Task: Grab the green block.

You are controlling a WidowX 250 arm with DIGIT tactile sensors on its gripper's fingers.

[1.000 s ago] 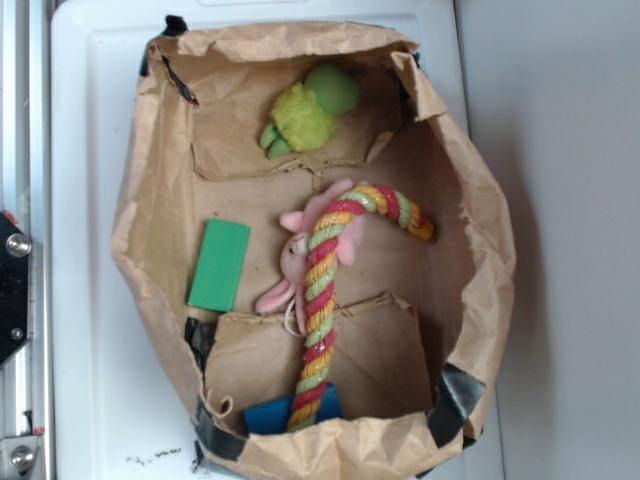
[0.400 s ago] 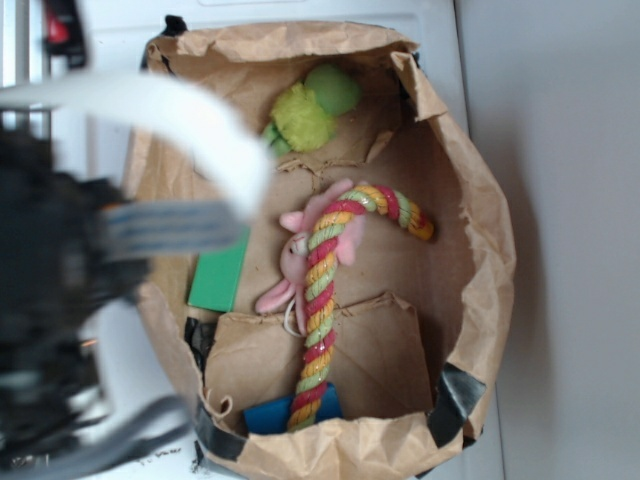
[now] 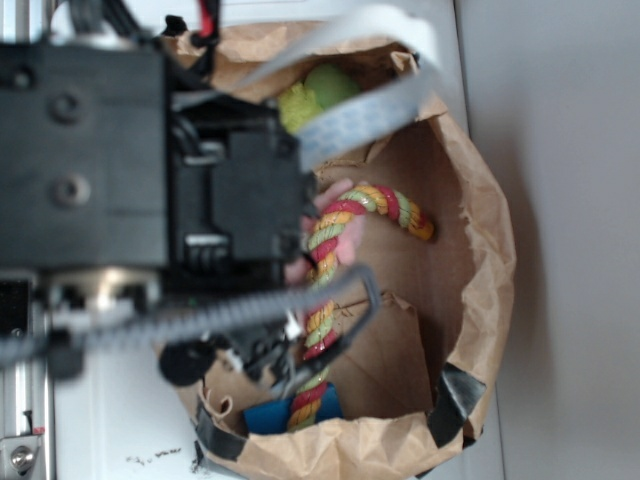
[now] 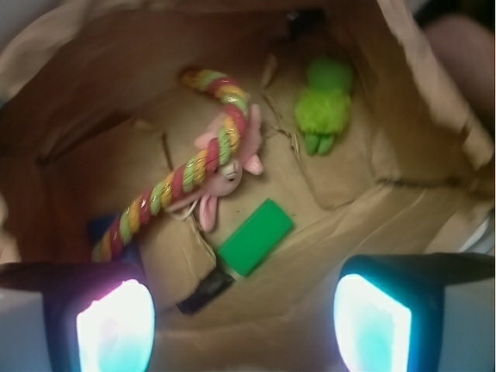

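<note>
In the wrist view the green block (image 4: 256,237) lies flat on the floor of the brown paper bag (image 4: 403,194), just past the bag's near wall. My gripper (image 4: 244,329) hangs above the bag's near side, open, its two glowing pads (image 4: 116,325) wide apart with nothing between them. The block sits ahead of the gap, close to its middle. In the exterior view the arm (image 3: 150,170) covers the block completely.
A striped rope toy (image 4: 186,174) lies over a pink plush (image 4: 225,178) beside the block. A fuzzy yellow-green plush (image 4: 322,108) rests at the far right. A blue block (image 3: 265,415) shows at the bag's bottom edge. The bag walls (image 3: 480,240) stand all around.
The arm has swung in from the left and now covers the left half of the bag, hiding the green block in the exterior view. Nothing inside the bag has moved.
</note>
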